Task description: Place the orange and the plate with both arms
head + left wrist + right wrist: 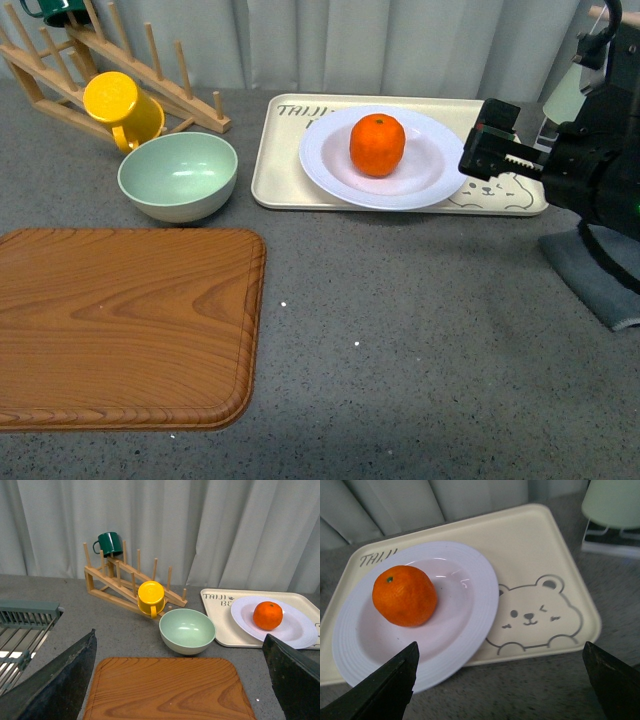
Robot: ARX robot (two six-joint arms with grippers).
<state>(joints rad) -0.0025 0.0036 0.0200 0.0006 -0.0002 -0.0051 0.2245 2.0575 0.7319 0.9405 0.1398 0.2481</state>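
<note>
Covering the table's (400, 330) near-left part is a wooden board (125, 325); behind it, a beige bear tray (275, 165) carries the plate (425, 180), and the orange (377, 144) sits in that plate. Beside the plate's rim hovers the right hand (488, 150), spread; the left hand's (175, 680) fingers are spread too.

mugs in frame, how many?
2. A yellow mug sits upside down low on the wooden rack, near the green bowl; a dark green mug sits at the rack's high end. A light green cup, partly hidden at the right back, may be another.
</note>
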